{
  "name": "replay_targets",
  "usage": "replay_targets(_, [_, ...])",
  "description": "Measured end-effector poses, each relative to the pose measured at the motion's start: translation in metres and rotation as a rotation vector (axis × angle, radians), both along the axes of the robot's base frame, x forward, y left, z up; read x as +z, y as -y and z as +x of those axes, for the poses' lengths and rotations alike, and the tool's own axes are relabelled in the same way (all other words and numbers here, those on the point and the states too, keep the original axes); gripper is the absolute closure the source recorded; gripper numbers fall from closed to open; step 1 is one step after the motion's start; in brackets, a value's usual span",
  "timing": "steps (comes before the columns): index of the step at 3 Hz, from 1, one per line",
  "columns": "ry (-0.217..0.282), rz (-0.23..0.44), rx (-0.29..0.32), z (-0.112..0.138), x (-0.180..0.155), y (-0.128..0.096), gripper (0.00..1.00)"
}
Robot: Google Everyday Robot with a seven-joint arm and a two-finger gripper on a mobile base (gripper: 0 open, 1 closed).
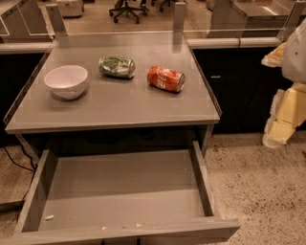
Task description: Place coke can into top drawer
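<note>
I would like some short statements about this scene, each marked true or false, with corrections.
1. The coke can lies on its side on the table top. True.
2. The top drawer is closed. False: it is pulled open.
3. The green can lies between the white bowl and the coke can. True.
4. The gripper holds the coke can. False: it is at the view's right edge, off the table.
5. The white bowl stands in the top drawer. False: it is on the table top.

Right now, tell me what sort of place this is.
Probably an office break area or lab: office chairs on wheels beyond the grey table, dark cabinets under a counter, speckled floor. The gripper hangs at the right edge, off the table.
</note>
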State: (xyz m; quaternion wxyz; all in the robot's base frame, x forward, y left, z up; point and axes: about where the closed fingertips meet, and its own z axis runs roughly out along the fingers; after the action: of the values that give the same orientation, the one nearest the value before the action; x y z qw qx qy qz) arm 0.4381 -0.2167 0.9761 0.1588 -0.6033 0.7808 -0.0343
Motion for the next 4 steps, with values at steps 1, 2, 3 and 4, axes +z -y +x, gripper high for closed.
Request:
replay_targets(1, [0.000, 0.000, 0.000, 0.000, 0.000, 0.000, 0.00])
replay_targets(2, [0.032, -0.041, 0.033, 0.010, 0.001, -0.006, 0.00])
replay_targets(3, [0.099, -0.067, 0.098, 0.044, 0.011, -0.021, 0.00])
replay_targets(4, [0.163, -0.009, 0.123, 0.079, 0.022, -0.031, 0.00])
